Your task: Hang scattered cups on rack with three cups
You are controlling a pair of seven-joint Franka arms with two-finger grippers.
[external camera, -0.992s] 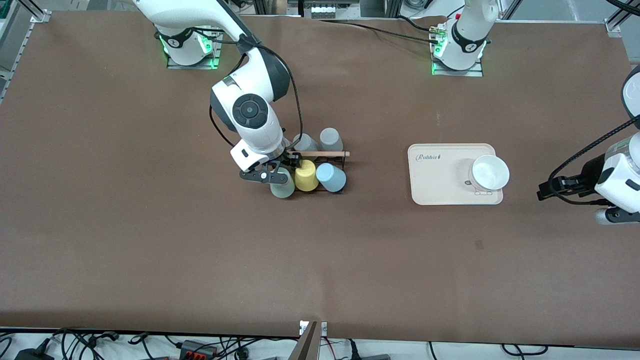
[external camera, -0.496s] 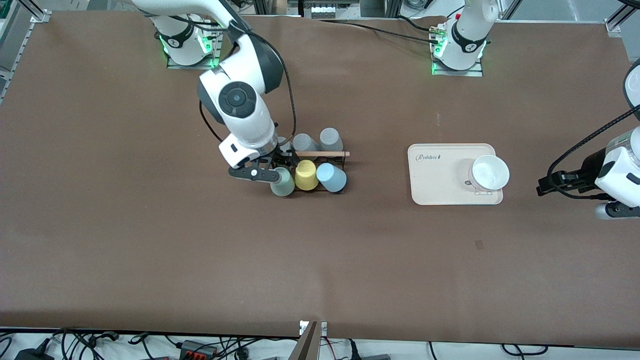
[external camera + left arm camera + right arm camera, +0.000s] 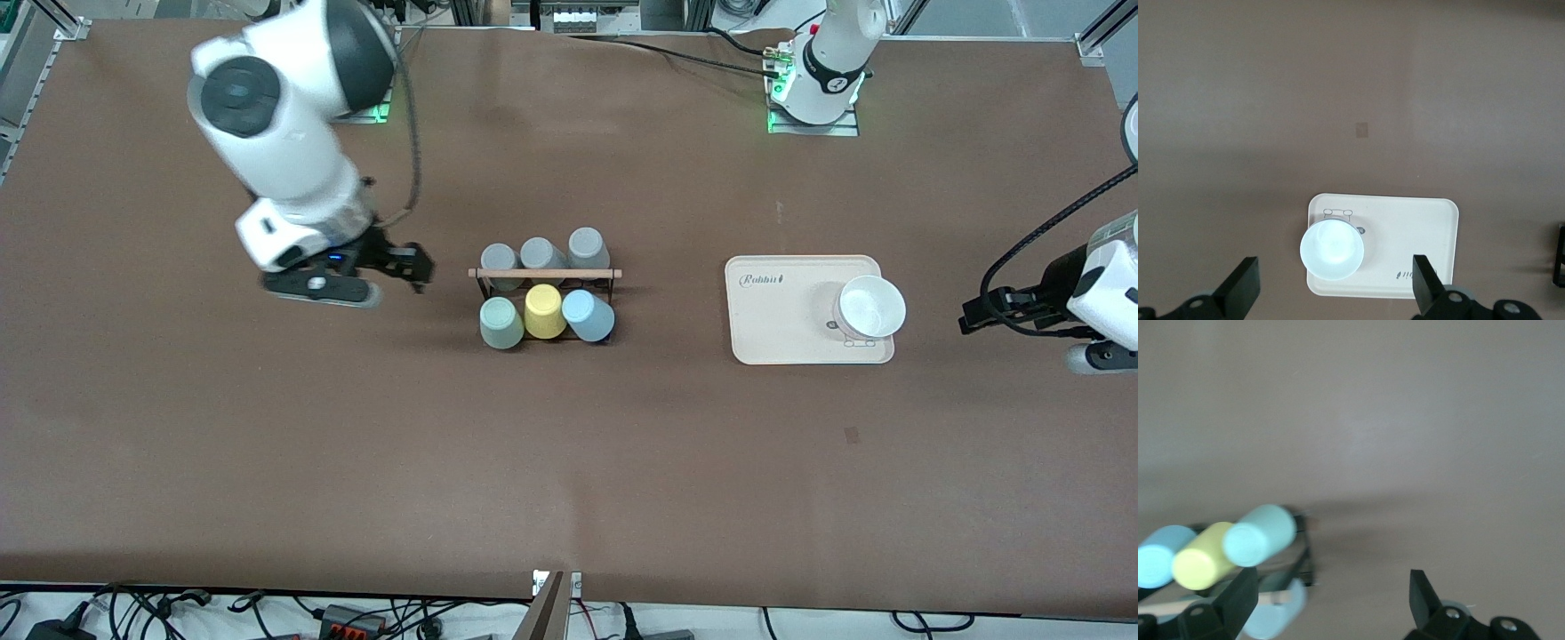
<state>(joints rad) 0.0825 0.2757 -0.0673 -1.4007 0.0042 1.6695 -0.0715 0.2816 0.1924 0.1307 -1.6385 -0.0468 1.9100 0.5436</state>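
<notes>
The black wire rack [image 3: 613, 283] with its wooden rod stands mid-table. On its side nearer the front camera hang a mint-green cup [image 3: 500, 323], a yellow cup [image 3: 543, 311] and a light blue cup [image 3: 589, 316]. The right wrist view shows the mint-green cup [image 3: 1259, 535], the yellow cup [image 3: 1201, 557] and the light blue cup [image 3: 1158, 555] tilted on the rack [image 3: 1306, 555]. My right gripper [image 3: 404, 265] [image 3: 1331, 600] hangs open and empty over bare table beside the rack, toward the right arm's end. My left gripper [image 3: 971, 320] [image 3: 1335, 287] waits open at the left arm's end.
Three grey cups [image 3: 540, 252] hang on the rack's side farther from the front camera. A beige tray [image 3: 773, 329] [image 3: 1418, 227] holding a white bowl [image 3: 872, 306] [image 3: 1331, 250] lies between the rack and the left gripper.
My right gripper has drawn away from the mint-green cup toward the right arm's end and risen. The mint-green cup stays on the rack. The left gripper has barely shifted.
</notes>
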